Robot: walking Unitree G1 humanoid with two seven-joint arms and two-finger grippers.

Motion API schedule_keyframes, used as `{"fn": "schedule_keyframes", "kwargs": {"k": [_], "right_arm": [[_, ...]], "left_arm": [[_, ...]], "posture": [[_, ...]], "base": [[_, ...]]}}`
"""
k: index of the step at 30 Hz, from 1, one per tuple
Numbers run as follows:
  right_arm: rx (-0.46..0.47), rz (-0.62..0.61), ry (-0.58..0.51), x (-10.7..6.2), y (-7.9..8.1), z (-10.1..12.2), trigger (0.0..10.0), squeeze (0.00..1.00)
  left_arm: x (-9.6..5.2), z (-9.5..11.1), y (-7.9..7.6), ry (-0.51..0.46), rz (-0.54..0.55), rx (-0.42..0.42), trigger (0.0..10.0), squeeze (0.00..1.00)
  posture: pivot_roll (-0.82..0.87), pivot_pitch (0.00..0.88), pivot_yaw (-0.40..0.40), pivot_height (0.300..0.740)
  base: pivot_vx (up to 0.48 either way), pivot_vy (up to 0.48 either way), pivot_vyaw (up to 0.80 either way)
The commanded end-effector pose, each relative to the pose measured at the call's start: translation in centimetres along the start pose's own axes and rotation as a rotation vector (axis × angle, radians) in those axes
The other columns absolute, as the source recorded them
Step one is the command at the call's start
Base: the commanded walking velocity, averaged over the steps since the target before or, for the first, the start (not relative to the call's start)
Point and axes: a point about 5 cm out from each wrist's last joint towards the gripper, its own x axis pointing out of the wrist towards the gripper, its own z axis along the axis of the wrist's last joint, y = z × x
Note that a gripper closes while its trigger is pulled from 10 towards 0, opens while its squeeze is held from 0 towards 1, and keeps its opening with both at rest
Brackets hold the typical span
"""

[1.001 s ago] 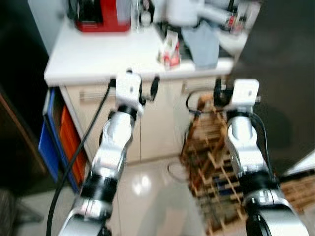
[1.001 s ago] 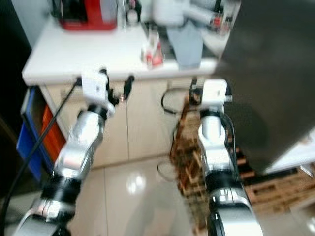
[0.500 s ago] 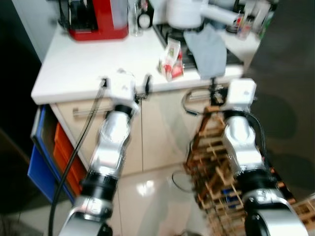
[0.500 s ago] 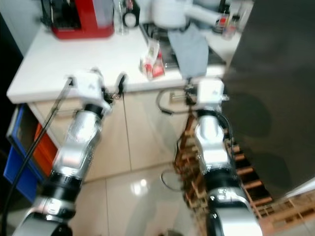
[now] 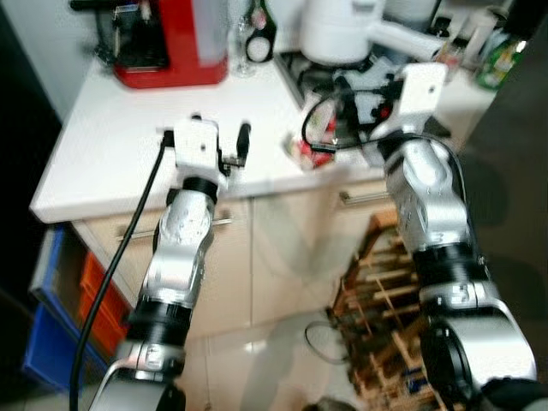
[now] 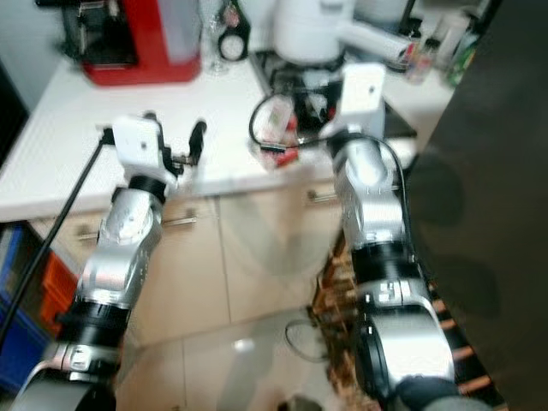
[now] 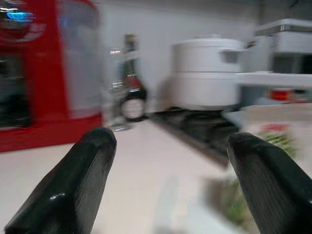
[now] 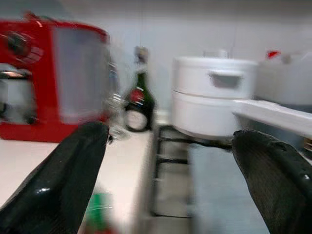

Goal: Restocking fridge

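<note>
Nearest, glossy pale floor [image 5: 274, 360] under both silver arms, with a wooden rack [image 5: 385, 317] low on the right against cream cabinet doors [image 5: 282, 248] and blue and orange crates [image 5: 60, 300] tucked in at the left. Above these, a white worktop [image 5: 111, 145] with the left gripper [image 5: 218, 145] raised over its front part, fingers spread wide and empty; from the left wrist view, two black fingertips [image 7: 83, 180] well apart with bare counter between them. Further right, the right gripper [image 8: 175, 165] lifted above the worktop's edge beside a small red and white packet [image 5: 304, 141]; fingers partly hidden behind the wrist in the head views, yet plainly wide apart and empty from the right wrist view, with a blurred red and green patch low between them, probably that packet. Beyond the packet, a black hob [image 5: 321, 73] carrying a white pot [image 8: 212, 95], its lid and side handle clear from the wrist views but cropped in the eye views. Furthest back, a red coffee machine [image 5: 167, 43] at the left, a dark bottle [image 8: 140, 100] beside a glass next to it, and small bottles [image 6: 428, 51] at the far right, alongside a big dark panel [image 6: 497, 197], possibly the fridge, too blurred to be sure
</note>
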Motion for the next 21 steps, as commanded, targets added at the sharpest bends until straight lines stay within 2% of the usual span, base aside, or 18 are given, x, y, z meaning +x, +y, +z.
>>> {"fn": "schedule_keyframes", "kwargs": {"k": [1,4,6,7,15,21], "right_arm": [[-0.004,0.062,0.011,1.1,0.9,0.7,10.0,0.0],[0.022,0.094,0.046,1.5,1.0,0.7,10.0,0.0],[0.061,0.134,0.036,1.8,1.4,1.4,10.0,0.0],[0.086,0.164,0.027,1.9,1.8,2.1,10.0,0.0],[0.101,0.182,0.011,1.9,1.8,3.2,10.0,0.0],[0.108,0.208,0.022,1.1,1.6,4.5,10.0,0.0]], "left_arm": [[0.2,0.6,0.9,-0.018,0.028,0.026,10.0,0.0],[0.3,0.6,1.0,-0.018,0.036,0.027,10.0,0.0],[0.2,0.8,1.2,-0.032,0.055,0.03,10.0,0.0],[0.2,1.0,1.3,-0.049,0.069,0.041,10.0,0.0],[0.0,1.0,1.5,-0.047,0.075,0.04,10.0,0.0],[-0.1,1.0,1.7,-0.043,0.078,0.044,10.0,0.0]], "posture": [[0.0,0.0,-0.032,0.74],[0.0,0.0,-0.032,0.74],[0.0,0.0,-0.033,0.74],[0.0,0.0,-0.033,0.74],[0.02,0.0,-0.039,0.74],[0.03,0.0,-0.04,0.74]], "base": [[0.48,0.0,0.0],[0.48,0.0,0.0],[0.48,0.0,0.0],[0.0,0.0,0.0],[0.0,0.0,0.0],[0.0,0.0,0.0]]}}
